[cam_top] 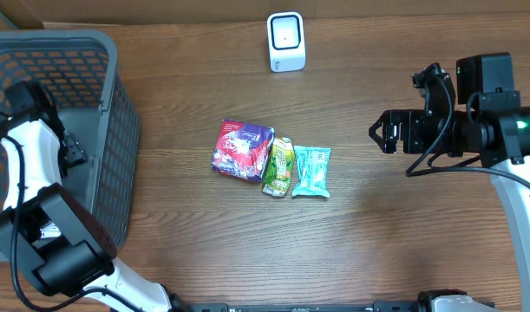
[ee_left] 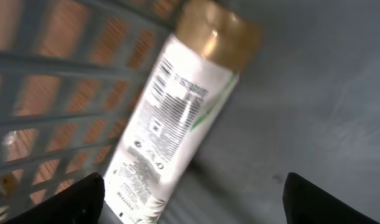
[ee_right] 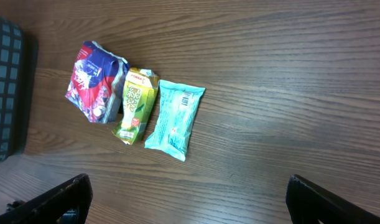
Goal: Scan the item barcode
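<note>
Wood-grain table [cam_top: 403, 234], three packets [cam_top: 273, 165] mid-surface, grey basket [cam_top: 126, 139] at edge; left gripper [ee_left: 196, 186], right gripper [ee_right: 186, 186] both released.

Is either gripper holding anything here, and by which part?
Nothing is held. Left gripper is open over the bottle lying in the basket; right gripper is open, empty, above the table.

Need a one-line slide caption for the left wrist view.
Left gripper, jaws open, over a white gold-capped bottle lying in the grey basket.
</note>
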Controlling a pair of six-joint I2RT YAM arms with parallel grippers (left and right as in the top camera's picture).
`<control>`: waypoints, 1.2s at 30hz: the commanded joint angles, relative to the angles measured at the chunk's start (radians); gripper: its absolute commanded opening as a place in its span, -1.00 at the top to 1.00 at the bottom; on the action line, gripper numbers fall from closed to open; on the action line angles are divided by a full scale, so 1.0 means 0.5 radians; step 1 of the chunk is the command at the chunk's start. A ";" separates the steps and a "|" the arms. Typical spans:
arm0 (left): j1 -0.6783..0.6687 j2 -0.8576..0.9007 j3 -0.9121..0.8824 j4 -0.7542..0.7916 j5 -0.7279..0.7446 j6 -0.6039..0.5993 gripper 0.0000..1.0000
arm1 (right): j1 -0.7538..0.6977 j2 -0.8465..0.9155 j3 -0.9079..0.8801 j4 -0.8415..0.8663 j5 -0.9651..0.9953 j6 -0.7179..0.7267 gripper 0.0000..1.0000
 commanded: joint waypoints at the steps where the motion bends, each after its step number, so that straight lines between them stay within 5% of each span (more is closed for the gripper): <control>1: -0.009 0.060 -0.124 0.047 -0.050 0.128 -0.67 | 0.009 0.004 -0.012 0.015 -0.018 -0.011 -1.00; 15: 0.018 0.060 -0.420 0.347 -0.456 0.073 -0.64 | 0.009 0.004 -0.012 -0.004 -0.018 -0.010 -1.00; 27: 0.093 0.060 -0.579 0.572 -0.459 0.075 -0.44 | 0.009 0.004 -0.012 -0.028 -0.010 -0.017 -1.00; 30: 0.093 0.060 -0.615 0.635 -0.453 0.074 -0.24 | 0.009 0.004 -0.013 -0.028 -0.011 -0.017 -1.00; 33: 0.095 0.060 -0.654 0.674 -0.389 0.057 0.24 | 0.009 0.004 -0.012 -0.034 -0.011 -0.017 -1.00; 36: 0.098 0.082 -0.726 0.719 -0.331 -0.013 0.34 | 0.009 0.004 -0.012 -0.042 -0.010 -0.017 -1.00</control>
